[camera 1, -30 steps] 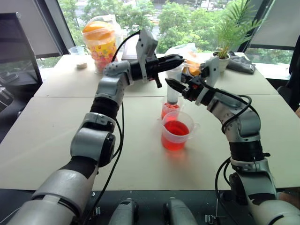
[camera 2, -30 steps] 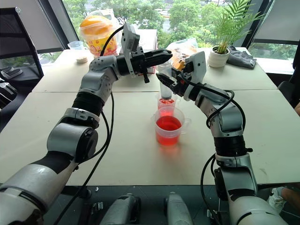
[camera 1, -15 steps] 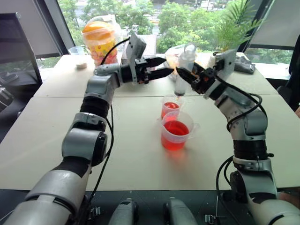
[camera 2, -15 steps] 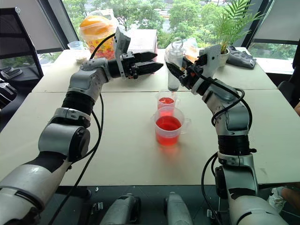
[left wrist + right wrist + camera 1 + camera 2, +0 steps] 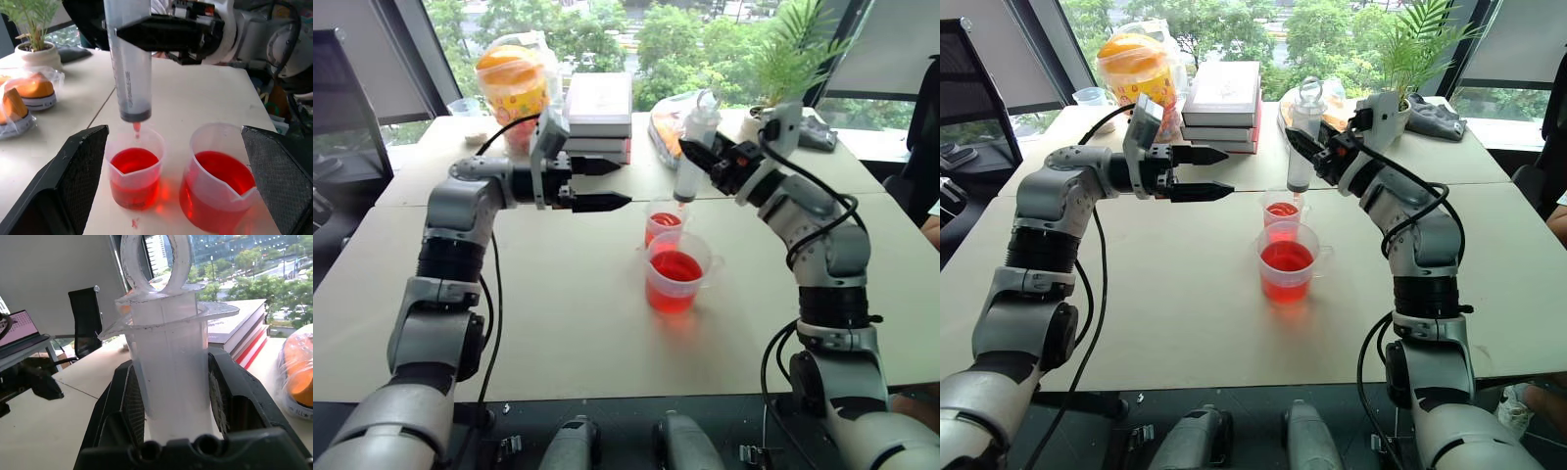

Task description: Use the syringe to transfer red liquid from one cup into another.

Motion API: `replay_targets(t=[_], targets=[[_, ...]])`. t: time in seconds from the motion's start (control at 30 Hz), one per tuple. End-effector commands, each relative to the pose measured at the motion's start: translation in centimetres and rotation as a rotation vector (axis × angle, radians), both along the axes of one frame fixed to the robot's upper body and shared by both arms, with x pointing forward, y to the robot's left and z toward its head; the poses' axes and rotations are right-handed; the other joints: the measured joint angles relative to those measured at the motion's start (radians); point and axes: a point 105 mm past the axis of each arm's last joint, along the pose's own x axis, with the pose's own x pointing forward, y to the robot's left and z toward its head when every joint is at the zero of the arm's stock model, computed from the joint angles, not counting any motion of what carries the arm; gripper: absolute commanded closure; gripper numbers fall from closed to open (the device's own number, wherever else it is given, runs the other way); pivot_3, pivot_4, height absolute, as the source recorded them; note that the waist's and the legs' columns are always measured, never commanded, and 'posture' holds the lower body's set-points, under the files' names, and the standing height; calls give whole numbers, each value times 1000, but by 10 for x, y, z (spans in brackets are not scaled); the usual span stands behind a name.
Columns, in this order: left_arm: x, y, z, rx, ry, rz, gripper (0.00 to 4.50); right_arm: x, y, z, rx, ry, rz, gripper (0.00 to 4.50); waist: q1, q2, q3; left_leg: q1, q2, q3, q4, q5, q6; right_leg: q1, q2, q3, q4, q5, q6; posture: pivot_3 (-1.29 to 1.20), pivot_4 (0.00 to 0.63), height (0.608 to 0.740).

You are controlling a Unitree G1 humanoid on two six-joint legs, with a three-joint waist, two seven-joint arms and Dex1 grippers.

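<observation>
Counting cups: two with red liquid, both clear, at the middle of the near table (image 5: 558, 294).
Small cup (image 5: 663, 223): the farther one, red liquid in the bottom part.
Large cup (image 5: 675, 276): the nearer one, just in front of the small cup. It holds more red liquid. The left wrist view shows a narrow gap between the two.
Syringe (image 5: 693, 147): one. Barrel close to upright, ring-topped plunger uppermost, tip directly over the small cup and clear of its liquid. Dark plunger seal sits low in the barrel. A red drop hangs at the tip.
Far table, left to right: one small clear container (image 5: 468, 106), one orange-lidded jar (image 5: 514, 83), one stack of books (image 5: 1222, 98), one bag (image 5: 666, 122) of packed orange items, one potted plant (image 5: 1410, 44), one grey cloth (image 5: 1435, 117).
Grippers: two.
Left gripper (image 5: 624, 184): released, jaws spread wide, nothing between them and nothing touched. It is raised above the near table, left of the cups and well apart from them, pointing right toward them. In its wrist view both cups and the syringe tip lie between the jaws, farther off.
Right gripper (image 5: 697, 160): clenched on the syringe, one jaw on each side of the barrel below the flange. It reaches in from the right and holds the syringe above the small cup.
</observation>
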Motion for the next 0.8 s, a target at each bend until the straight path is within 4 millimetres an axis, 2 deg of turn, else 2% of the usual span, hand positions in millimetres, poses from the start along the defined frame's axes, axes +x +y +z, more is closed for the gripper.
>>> replay_targets(t=[0.03,0.1,0.2,0.3,0.53,0.7,0.8], targets=[[-10,-3,8,15,-68,-35,47,-10,-14,48,72,-7,-49,3060,3,0,0,0,0,0,0,0,0,0,0,0,0,0,0,0,150,740],[-11,-3,3,18,-68,-35,47,-5,-36,53,9,142,-171,3060,5,1,0,0,0,0,-1,0,0,0,0,0,-1,0,0,0,150,740],[-15,-6,-6,23,-74,-56,47,-14,-68,45,-139,400,-291,3060,22,1,1,-1,-1,0,-1,0,0,0,-2,-1,-2,0,0,0,150,740],[-19,-8,-10,15,-67,-74,47,-25,-97,5,-308,674,-387,3060,31,0,0,-2,0,0,-3,0,1,-1,-2,-1,-6,0,-1,0,150,740],[-23,-16,-16,6,-77,-79,47,-41,-131,-86,-385,1031,-392,3060,24,0,0,-4,0,2,-2,-1,2,-1,-2,0,-6,0,-1,0,150,740],[-26,-20,-17,4,-82,-84,47,-35,-145,-121,-351,1107,-429,3060,21,0,0,-3,0,2,-1,-1,2,-1,-1,0,-5,0,-1,0,150,740],[-29,-22,-19,12,-84,-92,47,-29,-148,-133,-331,1119,-438,3060,24,0,0,-3,0,2,0,-1,2,-1,-1,0,-4,0,-1,0,150,740]])
